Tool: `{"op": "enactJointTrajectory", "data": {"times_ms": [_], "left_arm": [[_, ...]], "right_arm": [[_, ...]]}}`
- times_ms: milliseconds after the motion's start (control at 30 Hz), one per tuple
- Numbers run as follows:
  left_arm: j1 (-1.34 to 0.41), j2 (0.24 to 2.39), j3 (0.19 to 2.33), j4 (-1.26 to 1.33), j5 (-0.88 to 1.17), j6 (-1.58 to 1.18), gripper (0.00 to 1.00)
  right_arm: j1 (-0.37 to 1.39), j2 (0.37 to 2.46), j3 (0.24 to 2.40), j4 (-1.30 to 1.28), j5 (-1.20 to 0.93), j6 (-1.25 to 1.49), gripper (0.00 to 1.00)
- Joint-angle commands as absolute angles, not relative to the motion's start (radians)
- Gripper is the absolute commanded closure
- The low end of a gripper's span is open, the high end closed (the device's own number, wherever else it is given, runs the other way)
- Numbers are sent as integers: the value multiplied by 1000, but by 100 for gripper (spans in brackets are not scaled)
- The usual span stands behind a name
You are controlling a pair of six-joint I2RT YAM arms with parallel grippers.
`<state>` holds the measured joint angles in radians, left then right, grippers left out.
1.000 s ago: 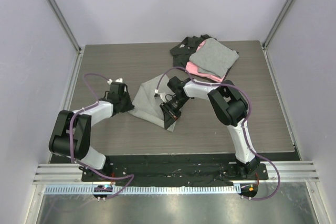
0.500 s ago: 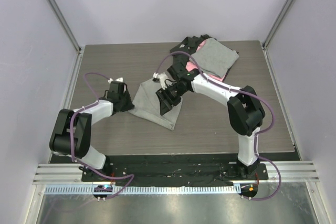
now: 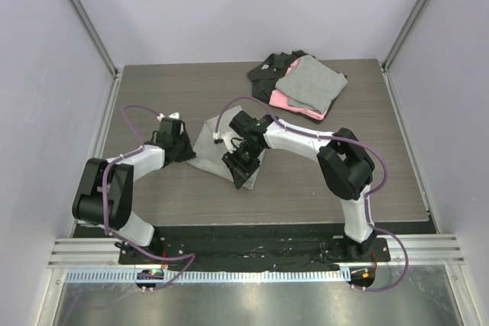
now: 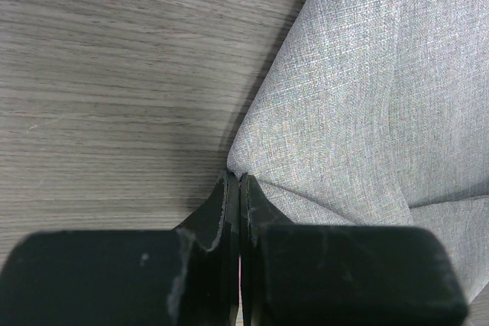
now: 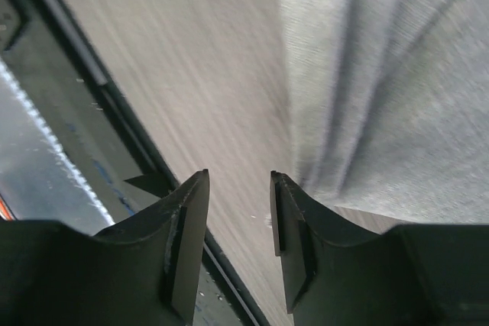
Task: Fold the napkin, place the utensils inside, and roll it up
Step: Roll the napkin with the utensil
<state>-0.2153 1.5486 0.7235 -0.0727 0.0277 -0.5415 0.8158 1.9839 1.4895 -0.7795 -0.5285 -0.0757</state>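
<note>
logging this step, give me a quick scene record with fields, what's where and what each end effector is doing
napkin: light grey, flat on the table, creased, not rolled
left end effector: shut, pinching the napkin's left corner
right end effector: open, nothing between the jaws, beside the napkin's near edge
utensils: none in view
stack of cloths: grey on pink and black, at the back, apart from the napkin
task stage: folding under way, no utensils placed yet
</note>
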Motion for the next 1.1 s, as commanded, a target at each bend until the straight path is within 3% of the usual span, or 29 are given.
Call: {"op": "enactJointTrajectory", "data": {"times_ms": [0, 700, 933, 1067], "left_arm": [[-213, 1569, 726, -132, 18, -519, 100], [-215, 1572, 730, -137, 32, -528, 100], [-213, 1572, 758, -196, 29, -549, 100], [-213, 1575, 776, -235, 40, -557, 100]], "right_arm": [[790, 2013, 1502, -811, -442, -89, 57], [750, 2023, 1480, -759, -379, -94, 56], [805, 1849, 1549, -732, -183, -93, 46], [919, 1773, 1451, -519, 120, -147, 43]]}}
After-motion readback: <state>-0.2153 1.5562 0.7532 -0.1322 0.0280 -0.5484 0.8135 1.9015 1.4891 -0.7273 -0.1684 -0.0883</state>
